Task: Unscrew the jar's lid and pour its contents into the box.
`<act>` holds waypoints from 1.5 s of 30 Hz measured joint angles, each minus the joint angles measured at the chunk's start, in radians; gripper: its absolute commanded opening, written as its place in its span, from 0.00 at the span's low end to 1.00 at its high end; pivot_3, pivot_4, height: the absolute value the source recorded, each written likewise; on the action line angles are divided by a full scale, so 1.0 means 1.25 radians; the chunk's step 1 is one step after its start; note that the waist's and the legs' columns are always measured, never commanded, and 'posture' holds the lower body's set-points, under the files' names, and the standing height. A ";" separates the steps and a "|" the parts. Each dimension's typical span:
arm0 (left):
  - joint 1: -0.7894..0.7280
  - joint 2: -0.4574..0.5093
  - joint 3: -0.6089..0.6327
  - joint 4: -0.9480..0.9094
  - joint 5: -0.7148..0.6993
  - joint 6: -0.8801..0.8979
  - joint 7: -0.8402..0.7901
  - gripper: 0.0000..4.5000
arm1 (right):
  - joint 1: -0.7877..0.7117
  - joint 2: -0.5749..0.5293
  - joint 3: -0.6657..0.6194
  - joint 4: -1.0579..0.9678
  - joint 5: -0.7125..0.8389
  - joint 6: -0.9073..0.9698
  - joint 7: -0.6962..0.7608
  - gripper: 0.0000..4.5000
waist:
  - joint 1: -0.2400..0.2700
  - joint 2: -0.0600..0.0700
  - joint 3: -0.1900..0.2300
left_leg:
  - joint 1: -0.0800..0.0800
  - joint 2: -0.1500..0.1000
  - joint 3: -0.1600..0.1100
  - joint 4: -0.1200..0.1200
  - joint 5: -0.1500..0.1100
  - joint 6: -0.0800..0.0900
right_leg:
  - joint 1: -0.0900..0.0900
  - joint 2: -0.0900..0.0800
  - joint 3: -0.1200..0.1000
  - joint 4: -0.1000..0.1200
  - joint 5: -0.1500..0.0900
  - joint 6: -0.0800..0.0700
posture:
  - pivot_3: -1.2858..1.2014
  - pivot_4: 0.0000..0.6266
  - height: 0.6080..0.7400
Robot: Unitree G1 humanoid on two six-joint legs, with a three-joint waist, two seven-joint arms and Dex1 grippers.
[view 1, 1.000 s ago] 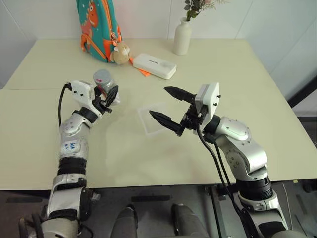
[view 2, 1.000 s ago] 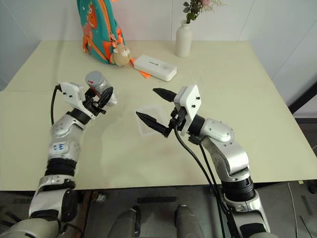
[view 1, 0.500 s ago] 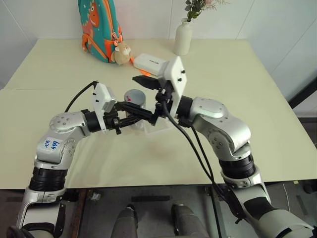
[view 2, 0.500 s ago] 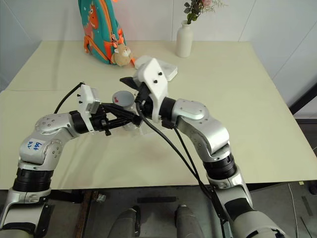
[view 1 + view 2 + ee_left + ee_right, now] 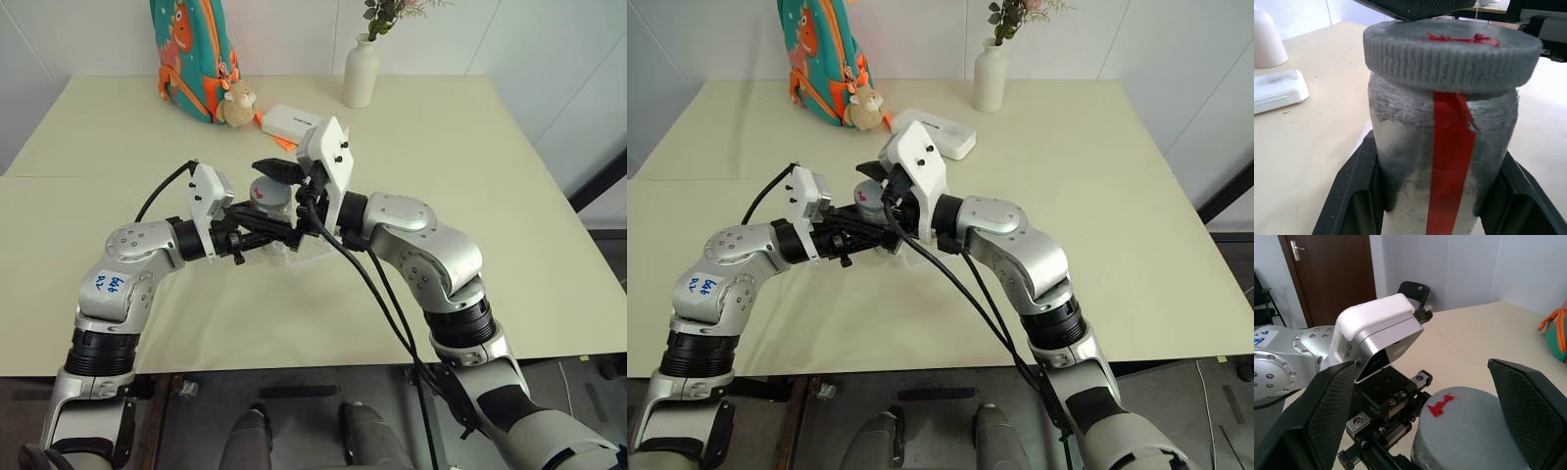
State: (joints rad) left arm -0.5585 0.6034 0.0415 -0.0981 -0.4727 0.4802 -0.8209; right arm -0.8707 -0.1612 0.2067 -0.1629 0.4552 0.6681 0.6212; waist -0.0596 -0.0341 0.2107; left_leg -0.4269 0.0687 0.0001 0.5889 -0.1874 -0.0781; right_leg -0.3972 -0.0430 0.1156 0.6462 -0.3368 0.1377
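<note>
My left gripper (image 5: pixel 263 221) is shut on the grey jar (image 5: pixel 1415 171), its fingers (image 5: pixel 1352 200) pressing both sides of the body beside a red tape strip. It holds the jar upright over the middle of the table. The ribbed lid (image 5: pixel 1469 426) with a red mark sits on the jar. My right gripper (image 5: pixel 279 198) is open, one finger (image 5: pixel 1327 416) on each side of the lid with a gap to it. The clear box (image 5: pixel 315 251) lies on the table under the two grippers, mostly covered by them. The contents are hidden inside the jar.
At the back of the table (image 5: pixel 509 196) stand a teal backpack (image 5: pixel 191 54) with a small plush toy (image 5: pixel 238 103), a flat white case (image 5: pixel 289 122) and a white vase (image 5: pixel 361 73). The near table edge runs below both arms.
My left arm has carried the jar rightward to the table's middle, over the box. My right gripper has swung left and now straddles the lid. Over the last half second my left arm barely moved, while my right gripper moved further left.
</note>
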 measured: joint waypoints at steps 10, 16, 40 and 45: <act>-0.008 -0.008 -0.007 0.000 0.008 -0.006 -0.008 0.43 | 0.001 -0.011 -0.039 0.066 -0.007 -0.030 -0.011 1.00 | -0.002 0.000 0.000 | 0.000 0.000 0.000 0.000 0.000 0.000 | 0.000 0.000 0.000 0.000 0.000 0.000 | 0.52 0.24 1.00; -0.014 -0.012 -0.008 0.004 0.008 -0.015 -0.017 0.43 | 0.015 -0.003 -0.040 0.063 -0.005 -0.029 -0.012 1.00 | 0.000 0.000 0.000 | 0.000 0.000 0.000 0.000 0.000 0.000 | 0.000 0.000 0.000 0.000 0.000 0.000 | 0.52 0.24 1.00; -0.025 -0.028 -0.019 0.030 -0.034 -0.034 -0.144 0.43 | 0.026 -0.104 -0.034 0.040 0.045 -0.052 0.198 0.59 | 0.004 0.000 0.000 | -0.001 0.000 0.000 0.000 0.000 0.000 | 0.000 0.000 0.000 -0.002 0.000 0.000 | 0.52 0.24 1.00; -0.057 -0.017 -0.053 0.034 -0.082 -0.033 -0.312 0.43 | -0.028 -0.201 -0.023 0.059 0.125 -0.036 0.422 0.59 | -0.002 0.001 0.001 | -0.001 0.000 0.000 0.001 -0.001 0.000 | 0.000 0.000 -0.001 -0.001 0.000 0.001 | 0.52 0.24 1.00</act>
State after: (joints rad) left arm -0.6297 0.5827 -0.0249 -0.0555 -0.5748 0.4388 -1.2108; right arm -0.9054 -0.4123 0.1775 -0.0898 0.6114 0.6233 1.1481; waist -0.0623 -0.0325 0.2118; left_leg -0.4287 0.0687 -0.0004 0.5907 -0.1881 -0.0777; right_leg -0.3970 -0.0427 0.1149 0.6450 -0.3370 0.1383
